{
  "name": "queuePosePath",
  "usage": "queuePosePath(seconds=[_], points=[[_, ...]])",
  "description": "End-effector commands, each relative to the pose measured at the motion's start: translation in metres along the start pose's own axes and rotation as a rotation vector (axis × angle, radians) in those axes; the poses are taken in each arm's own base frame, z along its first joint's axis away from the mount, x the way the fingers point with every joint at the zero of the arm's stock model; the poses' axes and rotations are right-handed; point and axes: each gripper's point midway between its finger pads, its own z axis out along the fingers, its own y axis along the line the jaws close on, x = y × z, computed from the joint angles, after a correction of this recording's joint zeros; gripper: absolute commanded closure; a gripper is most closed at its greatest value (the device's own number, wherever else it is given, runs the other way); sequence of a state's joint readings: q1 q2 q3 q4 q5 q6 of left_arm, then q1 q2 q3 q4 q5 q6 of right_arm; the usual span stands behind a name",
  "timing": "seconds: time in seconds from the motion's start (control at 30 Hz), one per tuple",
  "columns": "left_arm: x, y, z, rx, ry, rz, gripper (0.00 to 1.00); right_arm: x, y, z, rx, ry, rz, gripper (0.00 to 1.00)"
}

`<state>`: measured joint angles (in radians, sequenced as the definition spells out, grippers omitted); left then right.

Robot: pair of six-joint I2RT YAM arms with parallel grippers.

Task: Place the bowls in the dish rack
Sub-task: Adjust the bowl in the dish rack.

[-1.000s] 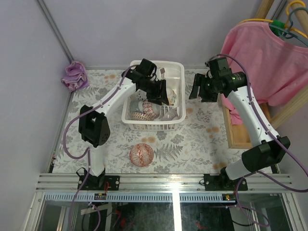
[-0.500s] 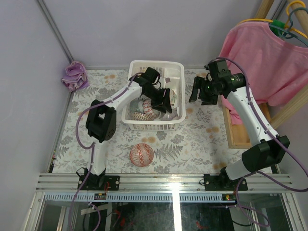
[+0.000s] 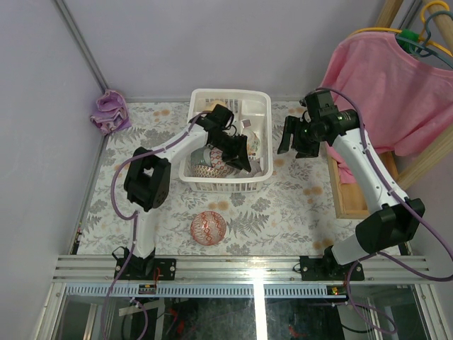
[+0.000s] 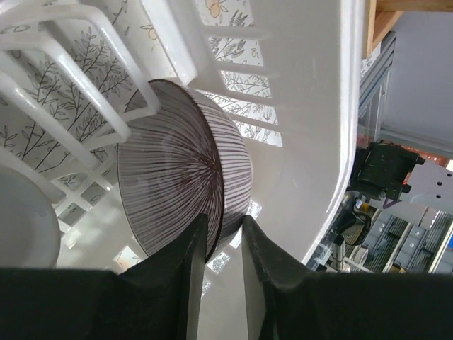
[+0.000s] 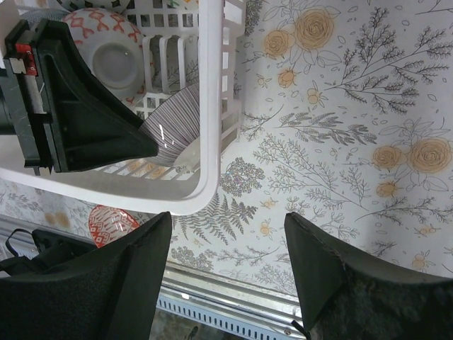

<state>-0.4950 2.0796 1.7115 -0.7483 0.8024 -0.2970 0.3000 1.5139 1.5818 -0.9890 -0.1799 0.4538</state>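
Observation:
The white dish rack (image 3: 225, 186) stands at the back middle of the floral table. My left gripper (image 3: 241, 157) reaches down inside it, shut on the rim of a grey-striped bowl (image 4: 177, 170) that stands on edge against the rack's right wall (image 4: 311, 106). The wrist view shows the rim pinched between the fingers (image 4: 221, 237). Other bowls lie in the rack, one white with a red pattern (image 5: 106, 42). A red bowl (image 3: 208, 227) sits on the table in front of the rack. My right gripper (image 3: 294, 139) is open and empty above the table, right of the rack (image 5: 209, 106).
A purple cloth (image 3: 110, 112) lies at the back left corner. A pink garment (image 3: 386, 78) hangs on hangers at the right, over a wooden frame (image 3: 347, 191). The metal rail of the table's near edge (image 5: 233, 308) shows under the right gripper.
My left gripper has gone down into the rack and closed on the striped bowl's rim. The right arm has barely moved.

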Motion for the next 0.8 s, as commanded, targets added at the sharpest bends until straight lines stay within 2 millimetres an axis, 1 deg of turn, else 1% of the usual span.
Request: queuePosePath(seconds=[0.0,0.13,0.3,0.5,0.77], points=[[0.007,-0.015,-0.006,0.048,0.021,-0.016,0.83,0.005,0.006,-0.007,-0.042,0.008,0.005,0.28],[0.002,-0.020,-0.007,0.069,0.019,-0.022,0.99,0.006,0.005,-0.006,-0.043,0.015,0.006,0.28],[-0.004,-0.032,-0.011,0.106,0.004,-0.011,1.00,0.007,0.005,-0.005,-0.044,0.019,0.007,0.28],[-0.011,-0.047,-0.022,0.157,-0.025,-0.012,1.00,0.008,0.005,-0.003,-0.044,0.025,0.009,0.28],[-0.032,-0.052,-0.035,0.231,-0.105,-0.062,1.00,0.007,0.006,-0.001,-0.050,0.031,0.010,0.28]])
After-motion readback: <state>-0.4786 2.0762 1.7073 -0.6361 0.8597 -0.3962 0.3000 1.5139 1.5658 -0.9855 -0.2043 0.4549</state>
